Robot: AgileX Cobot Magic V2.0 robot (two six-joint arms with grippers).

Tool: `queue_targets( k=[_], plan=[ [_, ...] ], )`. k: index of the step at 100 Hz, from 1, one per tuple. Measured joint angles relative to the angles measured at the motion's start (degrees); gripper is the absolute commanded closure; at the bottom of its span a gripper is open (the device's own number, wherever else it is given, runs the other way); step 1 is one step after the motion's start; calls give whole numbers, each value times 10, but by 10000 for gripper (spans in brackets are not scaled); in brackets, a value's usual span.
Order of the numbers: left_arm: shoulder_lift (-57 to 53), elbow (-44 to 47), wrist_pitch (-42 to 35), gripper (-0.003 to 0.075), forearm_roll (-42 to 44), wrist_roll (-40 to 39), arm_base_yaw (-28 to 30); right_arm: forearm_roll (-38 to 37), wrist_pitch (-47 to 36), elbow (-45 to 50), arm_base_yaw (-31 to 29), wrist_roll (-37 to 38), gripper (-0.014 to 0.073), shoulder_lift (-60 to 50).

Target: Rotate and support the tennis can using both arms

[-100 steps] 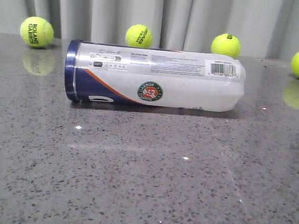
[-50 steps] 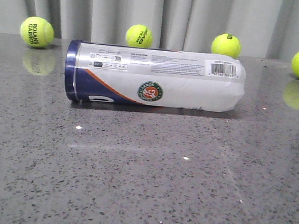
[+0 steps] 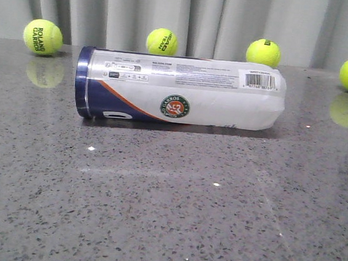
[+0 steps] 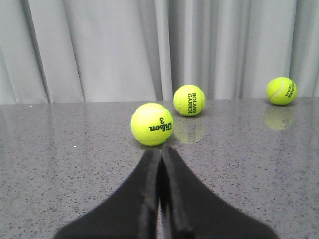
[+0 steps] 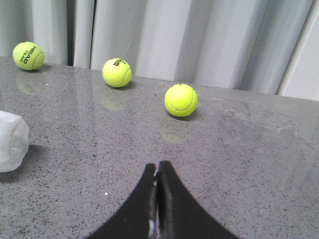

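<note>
While neither arm shows in the front view, each wrist camera looks down its own closed wedge: the left gripper [image 4: 160, 154] has its jaws pressed together with nothing between them, and the right gripper [image 5: 157, 172] likewise sits with its jaws together and empty. Both hang low over the grey speckled table [image 3: 166, 216], probably parked well apart so the can can be approached from either end. Beyond the bare near half of the table lies the tennis can [image 3: 181, 91], resting on its side across the robot's view, navy band to the left and crumpled translucent end to the right (that pale end just shows in the right wrist view [image 5: 11, 142]). Its emblem faces forward and the barcode sits up top near the right end. Lying flat like this, it would likely roll if pushed from one side only, which is why two supports make sense. Farther back, near the curtain [image 3: 185, 14], yellow tennis balls [image 3: 162, 42] stand spaced along the table's far edge, clear of the can. No contact is made yet.
</note>
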Motion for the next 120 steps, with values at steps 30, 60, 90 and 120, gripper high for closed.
queue_targets(
  k=[30,60,90,120],
  plan=[
    [0,-9,0,740,-63,0,0,0,-1,0,0,0,662,0],
    [94,-178,179,740,-71,0,0,0,-1,0,0,0,662,0],
    [303,-314,277,490,-80,0,0,-1,-1,0,0,0,662,0],
    [449,-368,262,187,-102,4,0,-1,-1,0,0,0,662,0]
  ],
)
